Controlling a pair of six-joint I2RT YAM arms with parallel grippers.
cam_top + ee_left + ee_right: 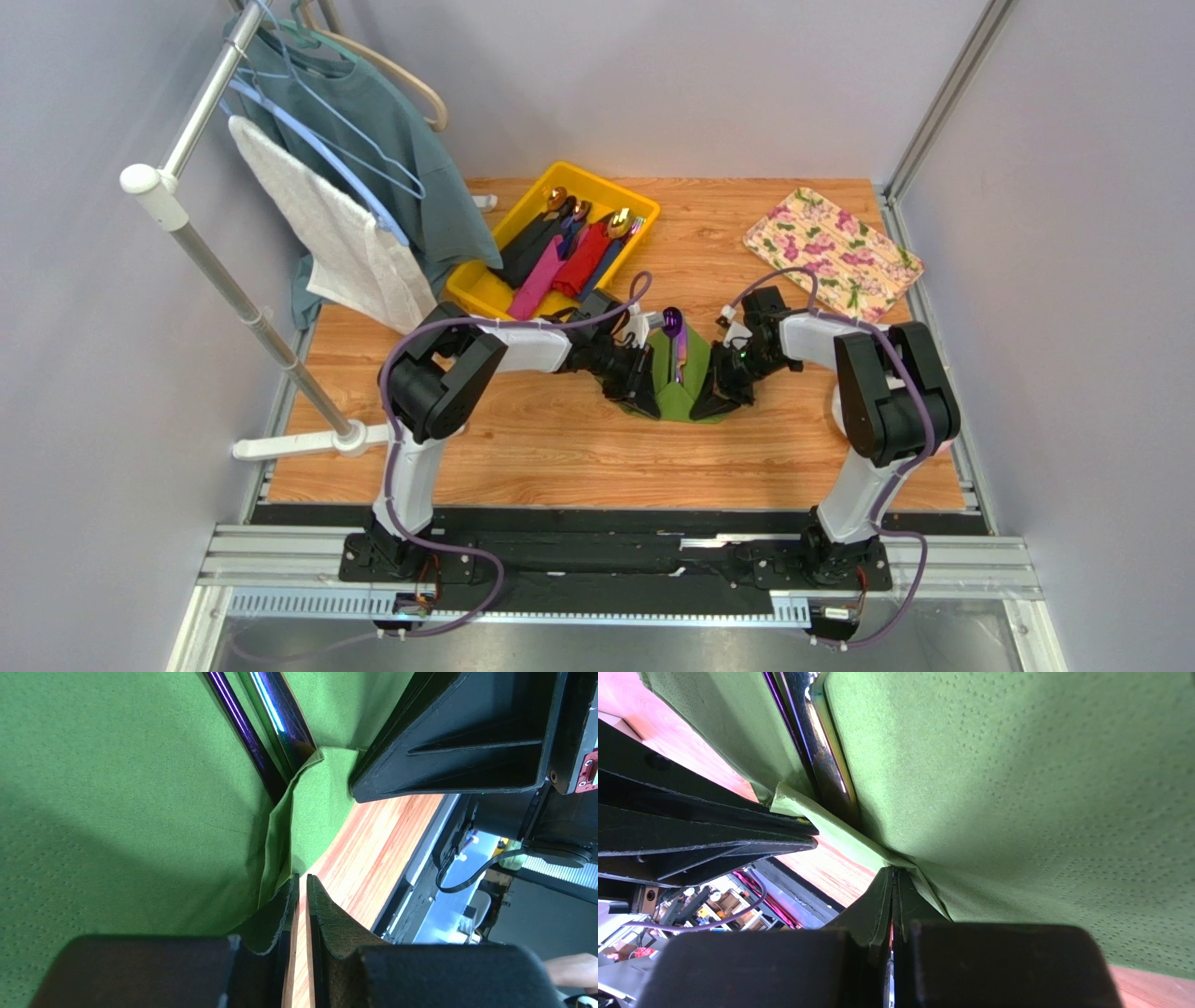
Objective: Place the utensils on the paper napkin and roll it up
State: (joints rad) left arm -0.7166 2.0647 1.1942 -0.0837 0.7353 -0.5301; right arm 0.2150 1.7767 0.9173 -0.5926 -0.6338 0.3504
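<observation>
1. Paper napkin (697,396): a green sheet at mid-desk (561,434), between the two arms. Its near edge is folded up over the ends of the handles.
2. Utensils (263,724): two slim handles, one purple and one dark iridescent, lie side by side on the napkin. More pieces lie in the yellow tray (477,291) farther back.
3. Left fingers (330,927): pressed almost together on the napkin's near edge, with a thin slit between them showing wood.
4. Right fingers (873,906): pressed tight, pinching a fold of the same edge, just beside the left pair.
5. Step in hand (judged): the cutlery for this roll appears to be placed, and the work is at the start of rolling, with the edge gripped and raised.
6. Next move (judged): both arms should carry the pinched edge over the handles together and evenly. The thin paper needs to stay taut without tearing, and the utensils must not slide out of the fold.
</observation>
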